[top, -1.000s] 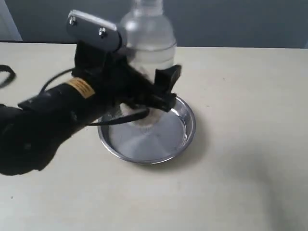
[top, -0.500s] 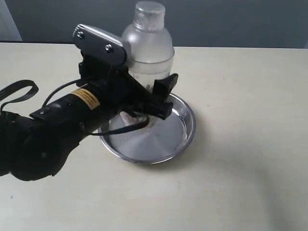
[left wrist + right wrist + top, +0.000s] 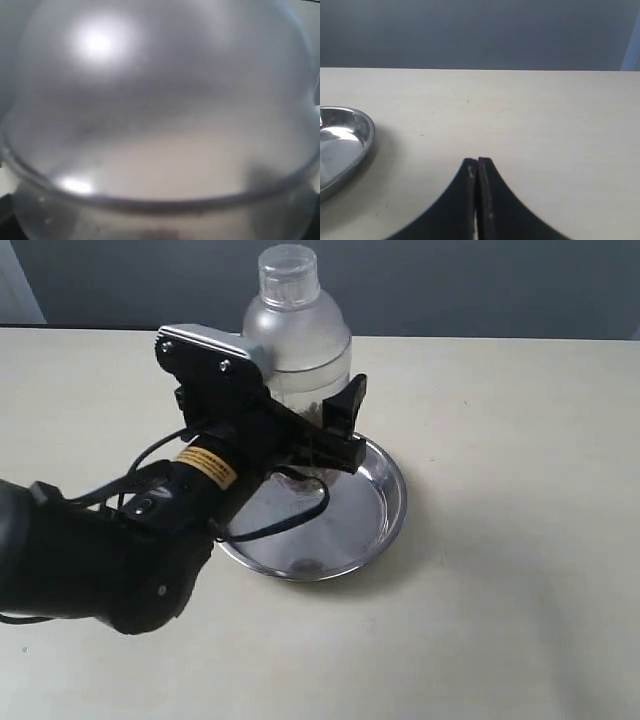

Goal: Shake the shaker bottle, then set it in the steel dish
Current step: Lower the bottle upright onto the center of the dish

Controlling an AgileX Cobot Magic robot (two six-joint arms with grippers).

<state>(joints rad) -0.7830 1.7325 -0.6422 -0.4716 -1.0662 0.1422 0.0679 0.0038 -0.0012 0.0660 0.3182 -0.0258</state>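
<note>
Grip: left pincer (image 3: 300,412) clamped wide round the shaker bottle (image 3: 298,335).
Bottle: upper centre of frame, upright, cap up, over the steel dish (image 3: 393,502)'s upper-left part; base hidden.
Next move: likely straight down.
Other arm: right pincer (image 3: 477,164) pressed together, well apart.

The exterior camera looks down slantwise across the table (image 3: 500,570) toward a dark wall (image 3: 480,285) with the steel dish (image 3: 402,505) mid-frame, the left wrist camera sits so close that the shaker bottle (image 3: 160,100) fills its blurred frame, and the right wrist camera skims low, sharing the dish's rim.
</note>
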